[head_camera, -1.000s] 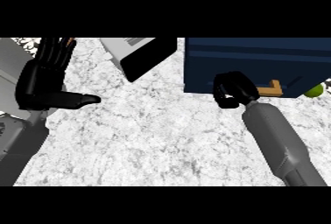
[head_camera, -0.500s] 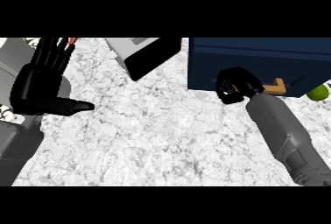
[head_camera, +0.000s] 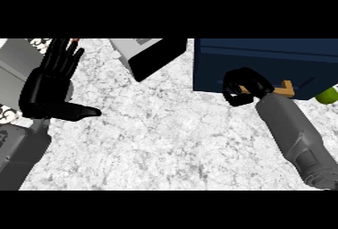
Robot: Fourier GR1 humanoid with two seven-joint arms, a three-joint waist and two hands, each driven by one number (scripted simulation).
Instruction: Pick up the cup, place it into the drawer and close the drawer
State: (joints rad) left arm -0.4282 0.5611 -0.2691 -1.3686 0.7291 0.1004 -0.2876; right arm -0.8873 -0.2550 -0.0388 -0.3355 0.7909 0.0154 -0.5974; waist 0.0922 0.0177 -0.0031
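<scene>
The dark blue drawer unit point(head_camera: 264, 60) fills the upper right of the head view. A tan wooden handle point(head_camera: 285, 88) sticks out from its front. My right hand point(head_camera: 241, 87) is curled against the drawer front around the left end of that handle, and tan shows between its fingers. No cup is visible anywhere in the view. At the left, my left hand point(head_camera: 49, 85) rests open with fingers up and the thumb pointing right, touching nothing.
A grey and black box-like appliance point(head_camera: 150, 56) lies tilted at the top centre. A green object point(head_camera: 327, 95) peeks in at the right edge beside the drawer unit. Pale marbled counter point(head_camera: 165, 138) spreads across the middle and bottom.
My right hand has shifted slightly up against the drawer front and stays curled. The left hand stays open in nearly the same place.
</scene>
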